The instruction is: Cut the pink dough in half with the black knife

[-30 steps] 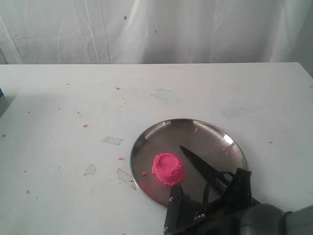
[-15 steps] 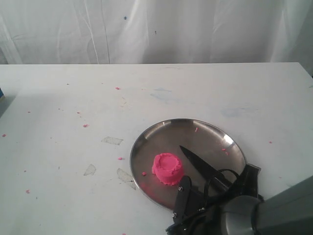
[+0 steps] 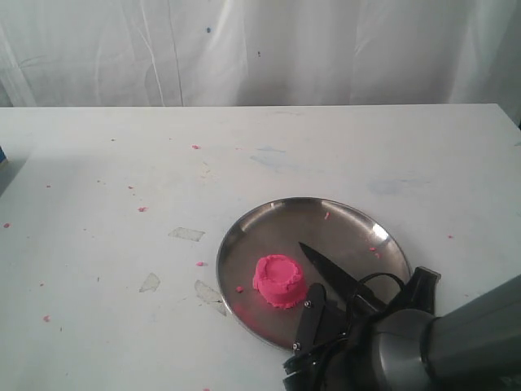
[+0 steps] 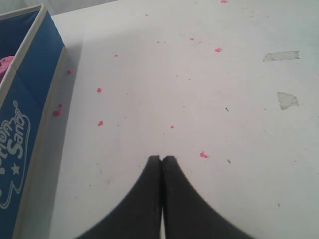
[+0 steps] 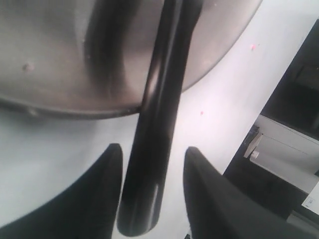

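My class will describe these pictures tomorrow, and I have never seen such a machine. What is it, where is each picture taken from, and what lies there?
It is a robot with two arms, each ending in jaws that pinch. The wide picture is from a camera off the arms; the other two are from cameras on each wrist. On the white table sits a steel plate holding a mound of pink dough and a black knife, its handle jutting over the rim. The right arm has its jaws open either side of that handle, gripping nothing yet. The left arm's jaws are shut, above the table near a blue box.
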Tool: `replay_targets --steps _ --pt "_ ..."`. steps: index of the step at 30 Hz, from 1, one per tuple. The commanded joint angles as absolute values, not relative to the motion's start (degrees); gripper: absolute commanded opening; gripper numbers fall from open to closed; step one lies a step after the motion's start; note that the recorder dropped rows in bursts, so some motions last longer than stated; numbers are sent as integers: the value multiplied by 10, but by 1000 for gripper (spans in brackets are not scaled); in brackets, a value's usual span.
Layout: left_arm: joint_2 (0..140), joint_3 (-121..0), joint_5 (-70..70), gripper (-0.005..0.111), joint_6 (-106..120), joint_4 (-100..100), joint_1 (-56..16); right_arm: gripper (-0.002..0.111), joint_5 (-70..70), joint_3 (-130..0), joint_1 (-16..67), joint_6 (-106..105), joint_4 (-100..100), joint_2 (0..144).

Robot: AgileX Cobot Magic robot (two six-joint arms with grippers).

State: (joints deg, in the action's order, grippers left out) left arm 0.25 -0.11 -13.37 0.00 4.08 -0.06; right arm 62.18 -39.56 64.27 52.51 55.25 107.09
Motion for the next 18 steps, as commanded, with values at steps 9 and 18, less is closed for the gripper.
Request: replay_targets --steps 9,18 --pt "0 0 -134 0 0 37 -3 20 628 -392 639 531 546 1070" --pt "0 0 -134 0 0 37 -3 0 628 -392 639 532 544 1070"
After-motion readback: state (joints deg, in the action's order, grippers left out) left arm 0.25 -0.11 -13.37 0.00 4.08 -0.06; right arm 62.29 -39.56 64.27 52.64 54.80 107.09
